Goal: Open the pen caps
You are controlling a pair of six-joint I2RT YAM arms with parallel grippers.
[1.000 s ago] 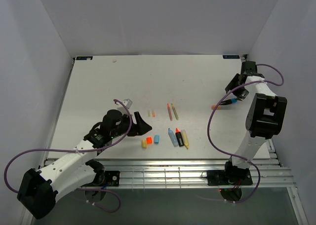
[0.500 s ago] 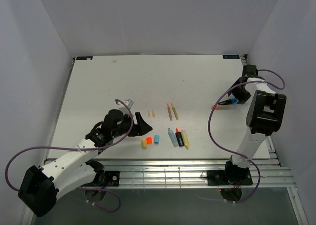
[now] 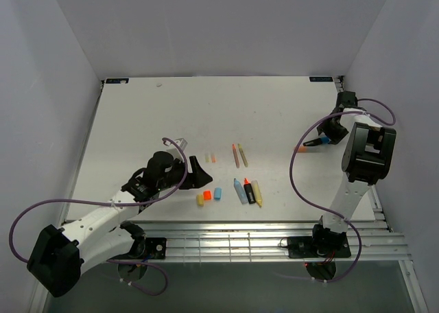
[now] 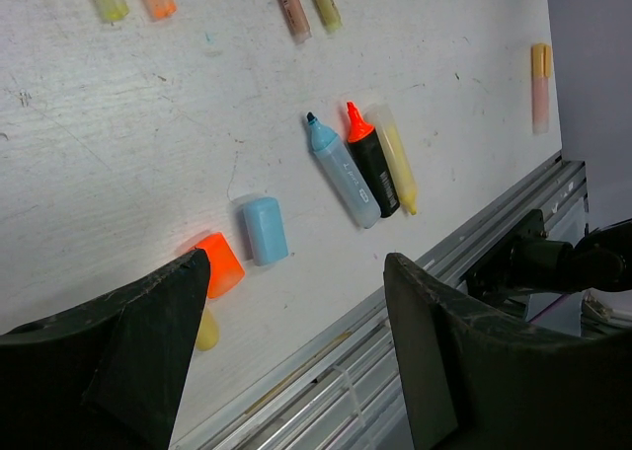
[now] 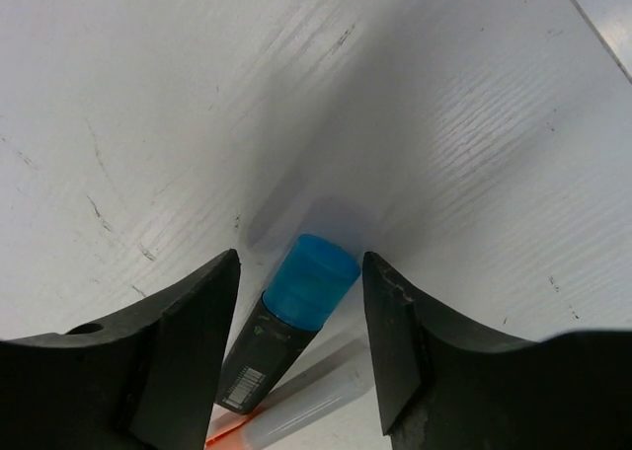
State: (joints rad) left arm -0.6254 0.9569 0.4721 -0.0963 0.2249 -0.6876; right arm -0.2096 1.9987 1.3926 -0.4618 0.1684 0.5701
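Left gripper (image 4: 296, 270) spread wide, empty, hovering over cluster near front edge of white table (image 3: 137, 121). Cluster: stubby orange plastic cap (image 4: 219, 264), light-blue plastic cap (image 4: 265, 230) just beside it, yellow plastic cap (image 4: 205, 330) partly hidden by finger. 3 uncapped marker barrels (image 4: 373, 169) lie side by side right of caps. Right gripper (image 5: 301, 260) at table's far right, jaws apart, straddling bright-blue cap (image 5: 314, 275) seated on dark marker barrel (image 5: 252, 366); not clamped.

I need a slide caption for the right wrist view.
Right tool, open, above a dark marker with its blue cap on, lying on the white table.
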